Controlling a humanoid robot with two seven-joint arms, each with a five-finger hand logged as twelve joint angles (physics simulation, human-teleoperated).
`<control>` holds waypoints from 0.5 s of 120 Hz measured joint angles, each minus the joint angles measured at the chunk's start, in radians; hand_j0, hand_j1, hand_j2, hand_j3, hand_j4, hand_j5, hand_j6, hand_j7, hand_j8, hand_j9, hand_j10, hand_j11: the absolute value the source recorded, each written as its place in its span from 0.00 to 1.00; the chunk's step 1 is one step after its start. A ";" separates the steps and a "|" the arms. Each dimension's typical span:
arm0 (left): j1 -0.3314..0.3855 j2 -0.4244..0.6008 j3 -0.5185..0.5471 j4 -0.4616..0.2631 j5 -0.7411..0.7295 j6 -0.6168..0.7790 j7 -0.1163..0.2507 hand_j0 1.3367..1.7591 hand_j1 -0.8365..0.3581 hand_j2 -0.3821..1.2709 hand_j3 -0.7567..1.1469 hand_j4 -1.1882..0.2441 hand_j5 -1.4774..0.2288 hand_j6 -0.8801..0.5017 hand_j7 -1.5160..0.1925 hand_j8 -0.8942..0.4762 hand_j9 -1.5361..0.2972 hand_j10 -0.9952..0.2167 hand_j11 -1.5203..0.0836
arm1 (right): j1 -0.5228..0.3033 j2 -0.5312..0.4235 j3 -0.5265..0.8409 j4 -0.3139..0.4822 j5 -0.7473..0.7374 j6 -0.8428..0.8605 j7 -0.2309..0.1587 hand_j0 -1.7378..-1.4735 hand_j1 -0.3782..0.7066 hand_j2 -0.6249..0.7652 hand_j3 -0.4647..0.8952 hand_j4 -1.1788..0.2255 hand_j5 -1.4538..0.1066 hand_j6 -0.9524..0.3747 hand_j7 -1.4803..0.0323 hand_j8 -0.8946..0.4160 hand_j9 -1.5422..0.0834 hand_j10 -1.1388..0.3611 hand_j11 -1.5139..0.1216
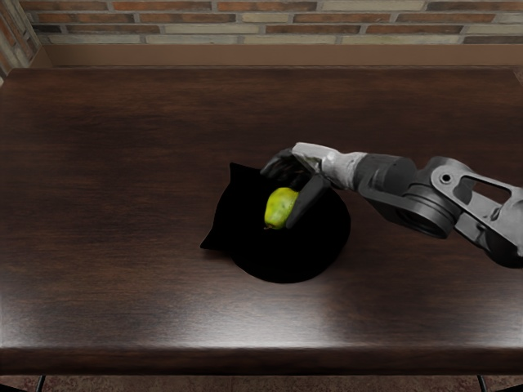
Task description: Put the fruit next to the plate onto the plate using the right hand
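A black plate [245, 245] lies near the middle of the dark wooden table. Over it is a yellow-green fruit [279, 207], pear-like in shape, held in my right hand [292, 186]. The hand's dark fingers [306, 200] curl around the fruit from above and from the right. The right arm [409, 192] comes in from the right edge. I cannot tell whether the fruit touches the plate's surface or hangs just above it. The left arm is out of view.
The dark wooden table [122, 204] stretches wide on all sides of the plate. A brick wall [261, 20] runs behind its far edge. The table's front edge [245, 359] is near the bottom of the view.
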 joint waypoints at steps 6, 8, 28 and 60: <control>0.000 0.000 0.000 0.000 0.000 0.000 0.000 0.76 0.99 0.23 0.40 0.83 0.87 0.63 0.89 0.65 0.84 0.82 0.95 | -0.003 -0.007 0.037 0.003 0.033 0.024 0.000 0.30 0.27 0.58 0.34 0.64 0.67 0.56 0.72 0.57 0.70 0.63 0.68; 0.000 0.000 0.000 0.000 0.000 0.000 0.000 0.76 0.99 0.23 0.40 0.83 0.87 0.63 0.89 0.65 0.84 0.82 0.95 | -0.004 -0.013 0.056 0.003 0.053 0.043 0.000 0.30 0.25 0.57 0.34 0.66 0.69 0.57 0.74 0.58 0.72 0.64 0.70; 0.000 0.000 0.000 0.000 0.000 0.000 0.000 0.76 0.99 0.23 0.40 0.83 0.87 0.63 0.89 0.65 0.84 0.82 0.95 | -0.013 -0.138 0.235 0.004 0.393 0.345 0.000 0.30 0.12 0.50 0.34 0.76 0.82 0.65 0.88 0.64 0.85 0.71 0.83; 0.000 0.000 0.000 0.000 0.000 0.000 0.000 0.76 0.99 0.23 0.40 0.83 0.87 0.63 0.89 0.65 0.84 0.82 0.95 | -0.098 -0.269 0.331 -0.032 0.751 0.562 0.000 0.30 0.05 0.46 0.34 0.82 0.90 0.70 0.95 0.67 0.92 0.75 0.90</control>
